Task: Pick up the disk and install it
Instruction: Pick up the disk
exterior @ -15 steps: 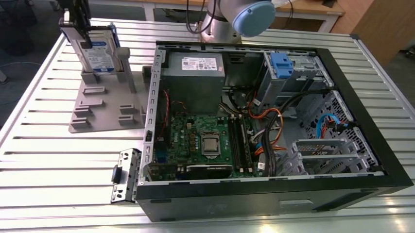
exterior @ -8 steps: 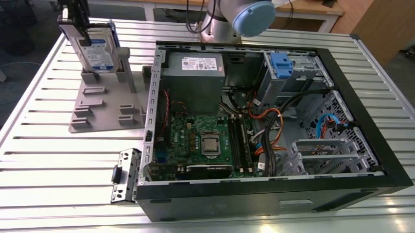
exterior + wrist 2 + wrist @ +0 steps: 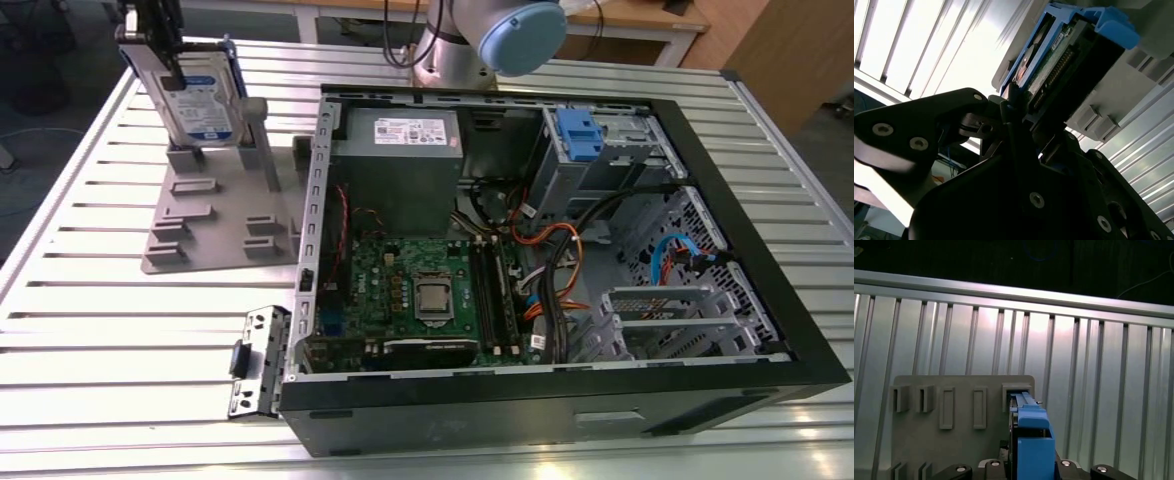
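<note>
Exterior view: tool (image 3: 167, 62) pinches the disk (image 3: 203, 105), upright in the stand (image 3: 214, 225) by a counter (image 3: 107, 330) corner; best lifted straight up, slowly.

Blue frame and white-and-blue label mark the disk (image 3: 198, 95), amid grey rack (image 3: 200, 235), silver ribbed table (image 3: 107, 330), black computer case (image 3: 534, 410), green motherboard (image 3: 394, 285).

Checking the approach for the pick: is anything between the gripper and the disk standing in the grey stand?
Nothing visible stands between them. The gripper is right at the top edge of the disk, which stands upright in the grey stand on the exterior view's left, outside the open computer case.
</note>
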